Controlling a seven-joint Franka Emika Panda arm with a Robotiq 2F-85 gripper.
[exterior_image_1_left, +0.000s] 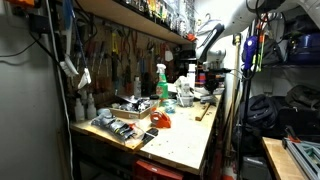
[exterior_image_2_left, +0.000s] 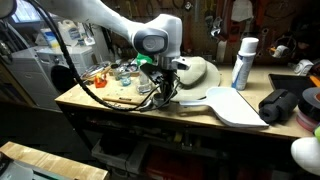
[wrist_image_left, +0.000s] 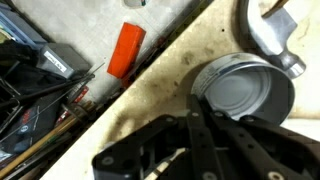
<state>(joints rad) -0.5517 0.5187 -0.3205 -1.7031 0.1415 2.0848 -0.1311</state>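
Note:
In the wrist view my gripper (wrist_image_left: 193, 100) has its two black fingers drawn together at the left rim of an open metal can (wrist_image_left: 250, 92), which it holds above the stained wooden bench top. One finger seems to lie over the can's inside, so the jaws look shut on the rim. In an exterior view the gripper (exterior_image_2_left: 164, 96) is low over the bench next to a beige rounded object (exterior_image_2_left: 198, 72). In an exterior view the arm (exterior_image_1_left: 208, 45) reaches down at the bench's far end.
An orange-red block (wrist_image_left: 127, 48) and a tray of dark tools (wrist_image_left: 35, 75) lie left of the can, and a metal hammer head (wrist_image_left: 268, 35) lies behind it. A white spray can (exterior_image_2_left: 243, 62), a white dustpan (exterior_image_2_left: 235, 105) and a black bundle (exterior_image_2_left: 283, 105) sit alongside.

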